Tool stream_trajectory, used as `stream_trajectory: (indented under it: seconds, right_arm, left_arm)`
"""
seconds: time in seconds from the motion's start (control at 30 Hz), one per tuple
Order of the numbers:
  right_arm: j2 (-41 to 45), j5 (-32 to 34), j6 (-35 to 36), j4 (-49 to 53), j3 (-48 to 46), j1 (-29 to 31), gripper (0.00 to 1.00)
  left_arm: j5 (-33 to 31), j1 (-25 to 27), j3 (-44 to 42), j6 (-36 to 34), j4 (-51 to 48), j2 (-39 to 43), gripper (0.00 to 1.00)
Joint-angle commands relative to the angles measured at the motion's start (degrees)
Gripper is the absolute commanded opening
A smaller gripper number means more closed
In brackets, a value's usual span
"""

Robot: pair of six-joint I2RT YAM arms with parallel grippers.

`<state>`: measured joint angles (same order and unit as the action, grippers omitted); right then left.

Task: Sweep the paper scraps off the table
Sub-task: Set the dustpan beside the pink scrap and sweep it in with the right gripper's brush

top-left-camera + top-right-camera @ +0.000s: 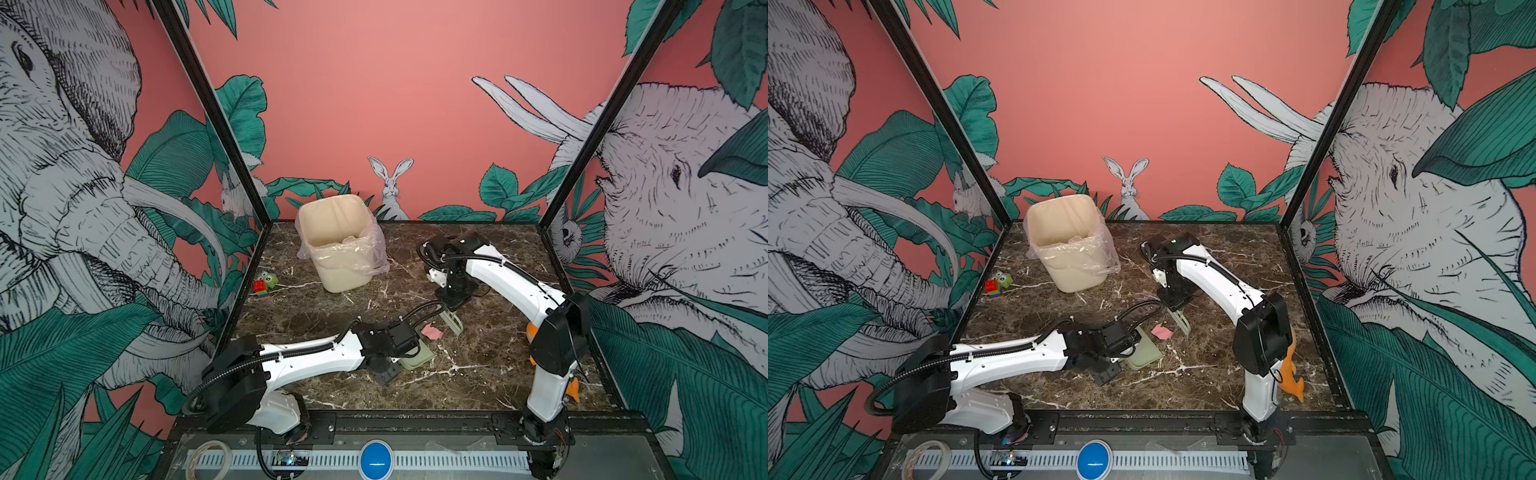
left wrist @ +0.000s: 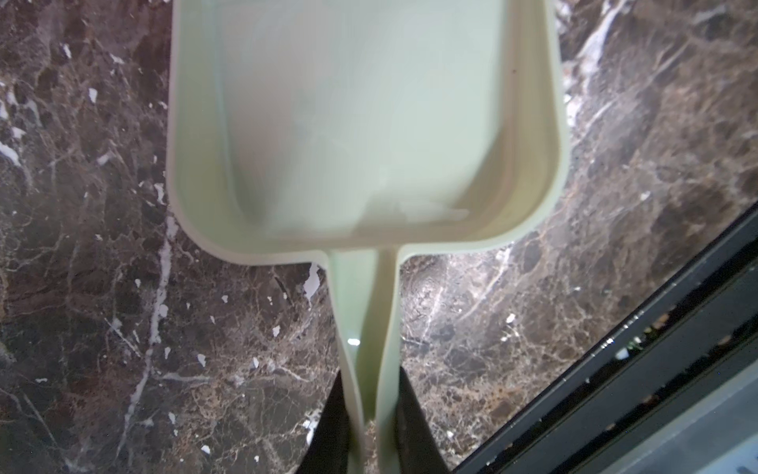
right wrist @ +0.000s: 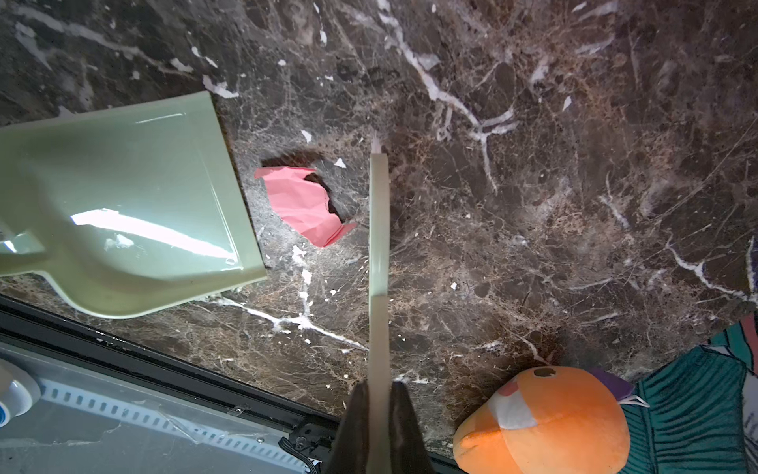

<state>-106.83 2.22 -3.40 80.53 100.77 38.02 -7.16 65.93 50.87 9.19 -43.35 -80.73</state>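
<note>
One pink paper scrap (image 3: 303, 201) lies crumpled on the dark marble table (image 1: 478, 374), also seen in both top views (image 1: 431, 332) (image 1: 1162, 331). It sits between the open lip of a pale green dustpan (image 3: 123, 197) and a pale green brush (image 3: 378, 230), close to the brush. My left gripper (image 2: 371, 394) is shut on the dustpan's handle. The pan (image 2: 361, 123) rests low on the table and looks empty inside. My right gripper (image 3: 379, 390) is shut on the brush handle, with the brush (image 1: 453, 321) angled down to the table right of the scrap.
A cream bin (image 1: 340, 245) lined with a clear bag stands at the back left. Red-and-green toy blocks (image 1: 264, 284) sit by the left edge. An orange fish toy (image 1: 1291, 374) lies near the right arm's base. The black frame (image 2: 615, 390) runs along the front edge.
</note>
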Motion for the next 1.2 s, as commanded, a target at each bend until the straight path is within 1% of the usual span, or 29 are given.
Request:
stream_trajectory:
  seconds: [0.0, 0.23, 0.43, 0.6, 0.7, 0.73, 0.9, 1.17]
  right_arm:
    - [-0.9, 0.5, 0.1, 2.2, 0.0, 0.9, 0.00]
    - [-2.4, -1.4, -0.2, 1.9, 0.1, 3.3, 0.00]
    - [-3.5, -5.0, -0.7, 3.0, 2.6, 7.0, 0.00]
    - [-1.9, -12.2, -0.7, 3.2, 4.1, 9.8, 0.00]
    - [-0.2, -15.6, -1.0, 3.3, 3.8, 10.0, 0.00]
    - [0.4, -15.2, -1.1, 3.2, 3.5, 9.9, 0.00]
    - [1.7, -9.0, -0.7, 5.1, 2.7, 8.0, 0.00]
    - [5.9, -5.5, -1.9, 3.5, 2.1, 3.6, 0.00]
  left_arm:
    - [-0.8, 0.4, -1.0, 0.2, 1.2, 0.4, 0.11]
    - [-0.7, 0.5, -1.2, 0.0, 1.5, 0.0, 0.11]
    - [-0.6, 0.6, -1.6, 0.2, 1.6, -0.3, 0.11]
    - [-0.8, 0.6, -1.8, 0.6, 1.6, 0.1, 0.11]
    - [-0.9, 0.7, -1.9, 0.8, 1.5, 0.4, 0.11]
    - [-0.9, 0.7, -2.0, 0.9, 1.5, 0.4, 0.11]
    - [-1.1, 0.7, -2.0, 1.0, 1.6, 0.7, 0.11]
    - [-2.3, 0.8, -2.2, 1.6, 1.8, 2.6, 0.10]
